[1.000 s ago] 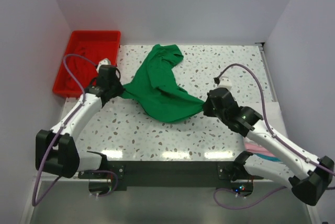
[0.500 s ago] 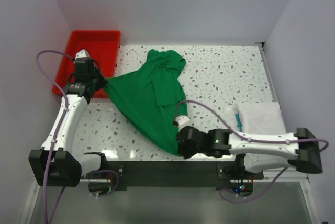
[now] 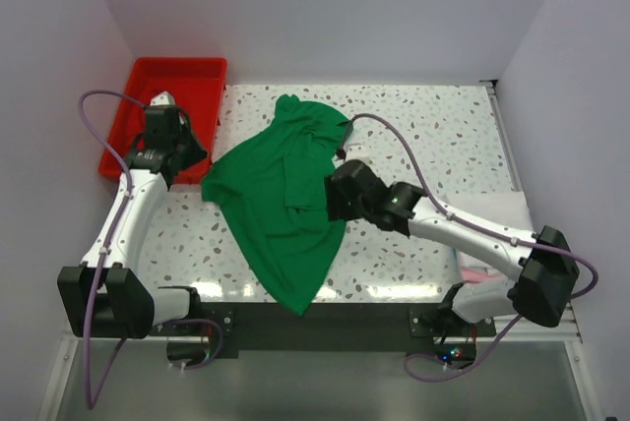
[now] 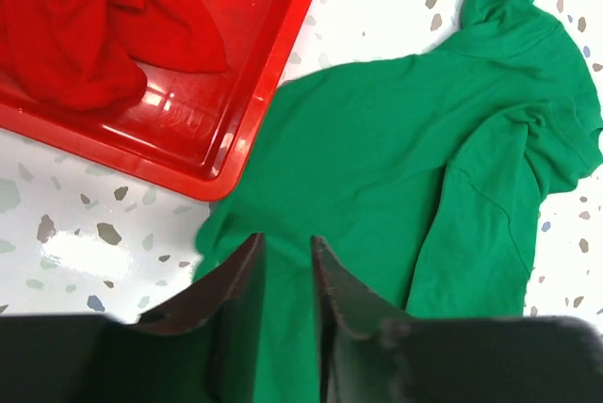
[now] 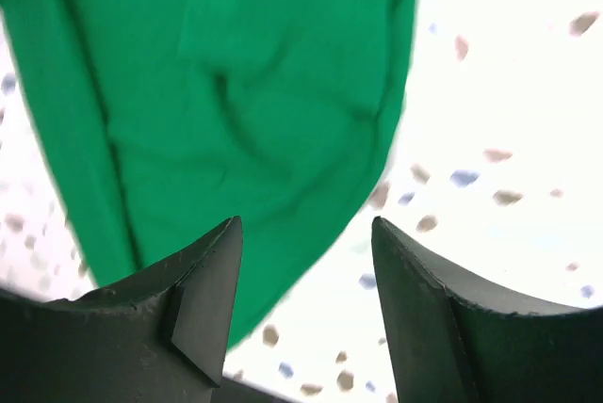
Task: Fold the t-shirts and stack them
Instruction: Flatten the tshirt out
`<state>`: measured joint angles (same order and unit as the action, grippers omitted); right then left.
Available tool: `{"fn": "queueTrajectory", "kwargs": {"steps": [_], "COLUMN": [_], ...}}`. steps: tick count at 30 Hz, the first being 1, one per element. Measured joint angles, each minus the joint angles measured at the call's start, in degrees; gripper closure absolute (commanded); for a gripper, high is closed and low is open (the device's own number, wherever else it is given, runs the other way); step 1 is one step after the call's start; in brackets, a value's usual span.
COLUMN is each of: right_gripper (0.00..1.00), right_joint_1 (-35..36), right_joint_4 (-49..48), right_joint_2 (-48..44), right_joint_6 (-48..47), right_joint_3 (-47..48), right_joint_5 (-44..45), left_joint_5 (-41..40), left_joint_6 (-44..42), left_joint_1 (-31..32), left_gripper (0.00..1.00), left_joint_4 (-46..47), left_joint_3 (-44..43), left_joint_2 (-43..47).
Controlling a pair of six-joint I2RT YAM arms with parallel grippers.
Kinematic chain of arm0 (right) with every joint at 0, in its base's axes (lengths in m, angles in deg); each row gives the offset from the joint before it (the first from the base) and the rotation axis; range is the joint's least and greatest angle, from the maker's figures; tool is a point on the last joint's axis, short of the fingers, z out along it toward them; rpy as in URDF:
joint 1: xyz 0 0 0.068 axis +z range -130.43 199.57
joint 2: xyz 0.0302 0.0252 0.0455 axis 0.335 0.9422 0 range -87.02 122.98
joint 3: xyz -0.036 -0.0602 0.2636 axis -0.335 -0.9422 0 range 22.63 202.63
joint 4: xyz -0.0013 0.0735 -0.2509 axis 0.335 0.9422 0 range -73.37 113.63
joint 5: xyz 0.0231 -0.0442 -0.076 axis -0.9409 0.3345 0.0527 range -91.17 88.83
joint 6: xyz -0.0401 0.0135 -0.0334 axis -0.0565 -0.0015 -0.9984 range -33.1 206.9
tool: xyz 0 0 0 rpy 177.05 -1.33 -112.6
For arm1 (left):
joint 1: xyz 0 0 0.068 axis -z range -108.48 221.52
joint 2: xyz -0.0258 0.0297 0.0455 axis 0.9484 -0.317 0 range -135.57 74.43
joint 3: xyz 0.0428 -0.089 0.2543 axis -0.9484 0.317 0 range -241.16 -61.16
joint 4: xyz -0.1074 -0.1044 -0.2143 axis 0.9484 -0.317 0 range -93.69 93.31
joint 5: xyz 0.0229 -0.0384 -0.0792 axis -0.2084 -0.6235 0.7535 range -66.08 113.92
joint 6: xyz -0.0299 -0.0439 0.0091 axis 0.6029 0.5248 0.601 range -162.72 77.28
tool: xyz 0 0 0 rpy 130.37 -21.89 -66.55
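The green t-shirt [image 3: 276, 214] lies opened out and slack on the speckled tabletop [image 3: 423, 136]. It is soft matte knit with shallow creases, and its narrow near tip reaches the tabletop's front edge. From there it widens toward the middle, and its bunched, folded-over upper part lies toward the far side.

The right end effector [image 5: 306, 224] hangs just above the shirt's right-hand edge. Its two dark, wedge-shaped fingers are spread wide with nothing between them, and green cloth and bare stone pattern show below the gap.

The left end effector [image 4: 285, 243] is at the shirt's left corner. Its fingers are drawn narrow, and a strip of the green cloth shows below the empty slit between them.

Just beyond that corner sits the glossy, rigid red tray [image 3: 177, 69], with a crumpled dark red t-shirt [image 4: 66, 36] heaped inside. At the right side of the tabletop a white t-shirt [image 3: 492, 212] lies flat, well apart from the green one.
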<state>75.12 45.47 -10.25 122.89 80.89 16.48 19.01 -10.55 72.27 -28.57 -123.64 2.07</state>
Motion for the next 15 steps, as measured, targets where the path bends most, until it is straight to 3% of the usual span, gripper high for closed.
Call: {"fn": "queueTrajectory", "kwargs": {"steps": [2, 4, 8, 15], "right_gripper": [0.45, 0.52, 0.54, 0.6], "right_joint_1": [-3.3, -3.8, -4.4, -4.9], "right_joint_4": [0.5, 0.2, -1.6, -1.6], "right_joint_2": [2.9, 7.3, 16.6, 31.9], "right_joint_6": [-2.3, -4.2, -7.6, -12.1], "right_joint_3": [4.1, 8.1, 13.4, 26.1], "right_joint_5": [1.4, 1.9, 0.5, -4.2], "left_joint_5": [0.0, 0.2, 1.4, 1.2], "left_joint_6": [-0.4, -0.6, -0.8, 2.3], "left_joint_1": [0.0, 0.0, 0.9, 16.7], "left_gripper": [0.6, 0.6, 0.61, 0.7], "left_joint_4": [0.0, 0.0, 0.0, 1.6], "left_joint_3": [-0.1, -0.1, 0.0, 9.2], "left_joint_2": [0.3, 0.7, 2.3, 9.9]}}
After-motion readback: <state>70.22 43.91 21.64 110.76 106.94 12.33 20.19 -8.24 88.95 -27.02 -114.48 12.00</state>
